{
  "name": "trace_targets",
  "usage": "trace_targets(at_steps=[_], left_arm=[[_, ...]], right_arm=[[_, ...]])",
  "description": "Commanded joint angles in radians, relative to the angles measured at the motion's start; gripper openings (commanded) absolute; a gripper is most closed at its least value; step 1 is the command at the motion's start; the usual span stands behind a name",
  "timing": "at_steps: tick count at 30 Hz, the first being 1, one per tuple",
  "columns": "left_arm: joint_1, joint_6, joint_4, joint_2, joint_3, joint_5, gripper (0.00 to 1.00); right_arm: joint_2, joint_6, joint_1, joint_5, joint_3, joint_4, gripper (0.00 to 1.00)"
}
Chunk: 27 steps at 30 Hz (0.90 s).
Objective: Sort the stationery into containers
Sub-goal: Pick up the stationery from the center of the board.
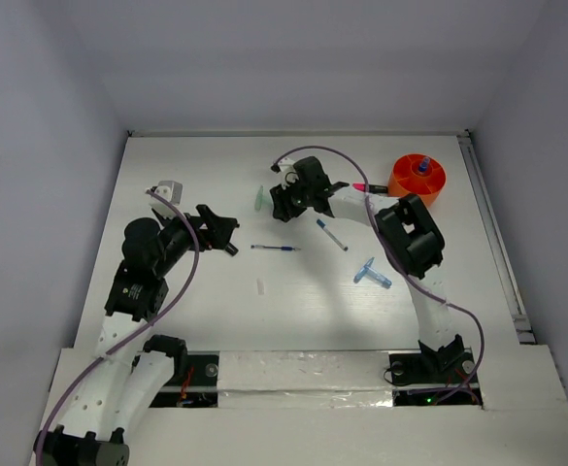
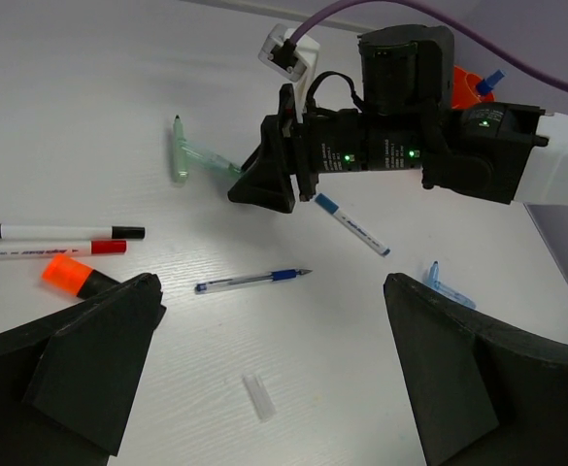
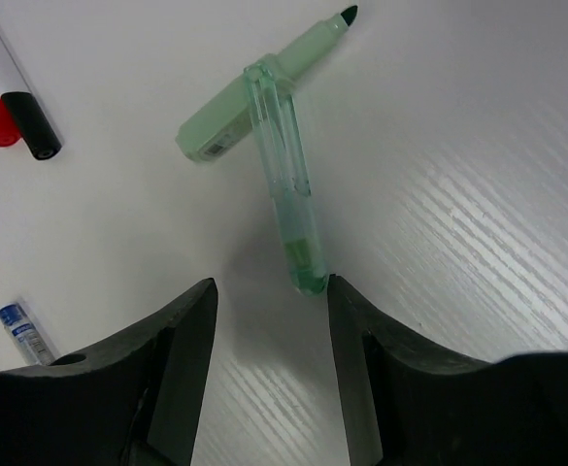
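A green T-shaped piece (image 3: 264,97), a pale green marker crossed by a clear green cap, lies flat on the table at the back middle (image 1: 260,199). My right gripper (image 3: 271,291) is open just short of the cap's end, which lies by the right fingertip; nothing is held. The orange cup (image 1: 417,180) stands at the back right with a blue-capped item in it. A blue pen (image 1: 275,249), a white-and-blue pen (image 1: 331,234) and a blue T-shaped piece (image 1: 371,274) lie mid-table. A pink marker (image 1: 371,186) lies by the cup. My left gripper (image 2: 272,311) hangs wide open above the table, holding nothing.
Black and red markers (image 2: 65,232) and an orange highlighter (image 2: 70,277) lie at the left. A small clear cap (image 2: 258,397) lies between my left fingers' reach. A white block (image 1: 170,188) sits on my left arm. Purple cables loop over both arms.
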Motion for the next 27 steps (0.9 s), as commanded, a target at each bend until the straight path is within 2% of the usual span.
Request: trace_targets(at_steps=[1,6,8,10,14,19,23,24,27], left_arm=[[0.018,0.008,0.052,0.002,0.038,0.036,0.99],[0.018,0.008,0.052,0.001,0.036,0.050,0.99],[0.027,0.008,0.052,0.002,0.035,0.050,0.99],[0.027,0.010,0.052,0.010,0.036,0.051,0.99],[0.027,0.007,0.052,0.011,0.036,0.065,0.99],[0.036,0.004,0.052,0.019,0.035,0.073,0.99],[0.036,0.004,0.052,0.021,0.035,0.068,0.99],[0.036,0.004,0.052,0.021,0.035,0.067,0.99],[0.045,0.002,0.051,0.028,0.035,0.067,0.99]], right_arm=[[0.032,-0.027,0.008,0.013,0.036,0.057,0.53],[0.055,-0.028,0.008,0.009,0.068,0.029,0.48],[0.068,-0.027,0.008,0.024,0.091,-0.009,0.51],[0.078,-0.038,0.008,0.090,0.129,-0.055,0.58],[0.066,-0.053,0.008,0.122,0.107,-0.058,0.60],[0.098,-0.048,0.008,0.119,0.130,-0.077,0.47],[0.078,-0.033,0.008,0.104,0.075,-0.026,0.39],[0.063,-0.032,0.008,0.095,0.062,-0.017,0.30],[0.039,-0.035,0.008,0.081,0.015,0.028,0.17]])
